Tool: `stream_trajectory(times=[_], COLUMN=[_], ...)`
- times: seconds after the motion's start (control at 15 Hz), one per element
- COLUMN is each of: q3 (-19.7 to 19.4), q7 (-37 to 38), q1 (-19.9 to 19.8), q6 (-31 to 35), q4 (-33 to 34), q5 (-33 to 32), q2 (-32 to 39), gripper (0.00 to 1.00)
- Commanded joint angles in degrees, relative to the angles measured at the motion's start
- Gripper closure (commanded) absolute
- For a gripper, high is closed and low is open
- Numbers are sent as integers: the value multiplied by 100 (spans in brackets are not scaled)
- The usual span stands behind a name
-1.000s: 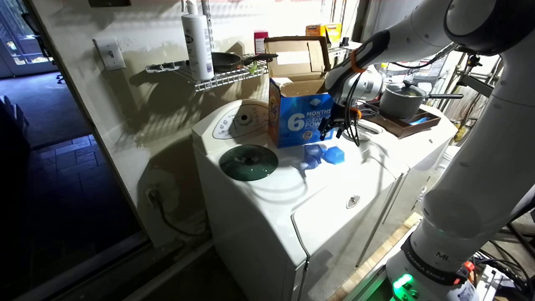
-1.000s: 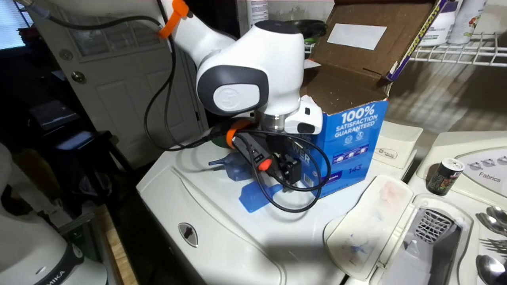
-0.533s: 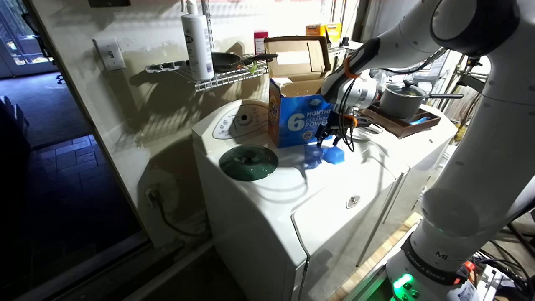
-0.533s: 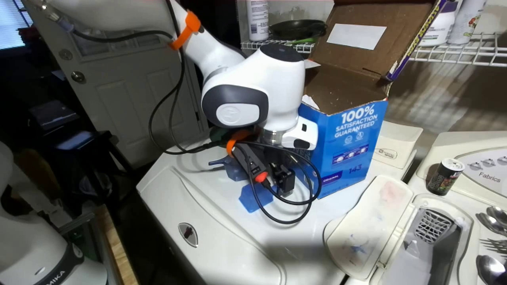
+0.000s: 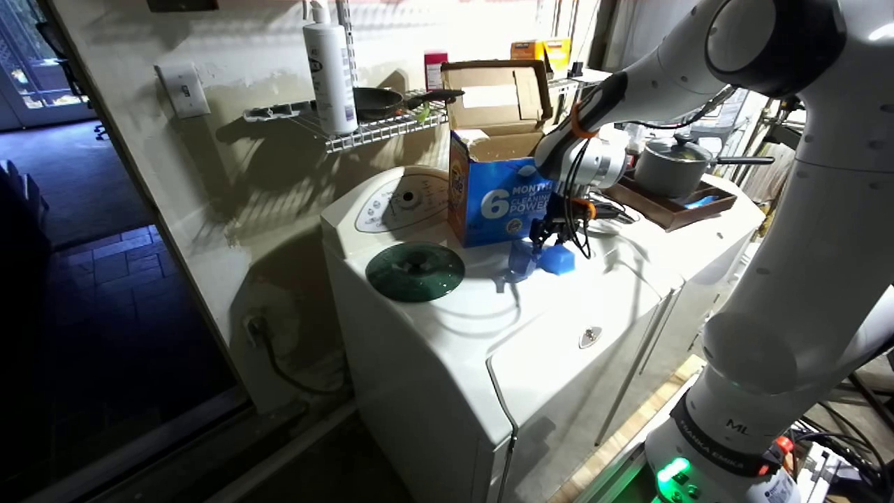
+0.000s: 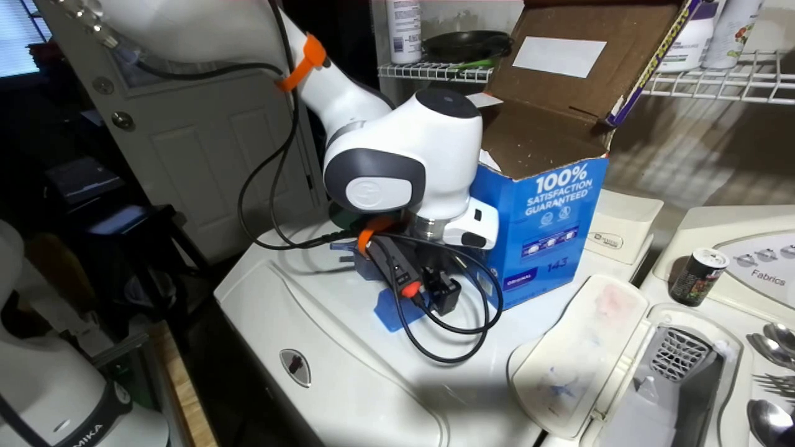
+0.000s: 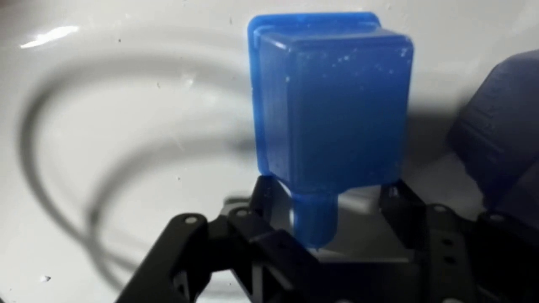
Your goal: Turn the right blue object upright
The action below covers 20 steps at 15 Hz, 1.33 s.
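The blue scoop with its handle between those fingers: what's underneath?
The blue scoop lies on the white machine top, apparently open side down; the patch it covers and its inside are hidden.

- Two blue cups [image 7: 337, 113] are sitting on the desk [image 5: 482, 293].
- One gripper [image 7: 328, 200] is showing two fingers [image 7: 402, 214].
- One blue box [image 5: 492, 230] is standing on the desk.
- One green disc [image 5: 415, 276] is lying there too.
- One pot [image 5: 663, 175] and one tray [image 5: 688, 217] are showing in an exterior view.
- One pan [image 6: 463, 46] is showing in both exterior views.
- One pump bottle [image 5: 330, 84] is standing in an exterior view.
- One can [image 6: 697, 280] is standing in an exterior view.
- At least three spoons [image 6: 769, 419] are lying in an exterior view.
- Forks [image 6: 776, 386] are overlapping too much for a sure count.
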Motion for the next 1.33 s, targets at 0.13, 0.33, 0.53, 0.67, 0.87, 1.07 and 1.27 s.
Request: stream_trajectory(times=[0.13,0.33,0.53,0.67,0.87,1.07,1.27], q3=[127,138,114,83,45,2,-36], q7=[-10,10,132,301,564,925,1473], q1=[-131,-126,-104,-80,-35,7,88], q6=[149,150,124,101,64,9,-34], q4=[91,95,99,80,15,-55,-110], q5=[30,20,-69,-178,-379,-685,-1224], q2=[104,94,60,-6,-139,-262,-406], gripper=[76,98,96,98,96,96,96])
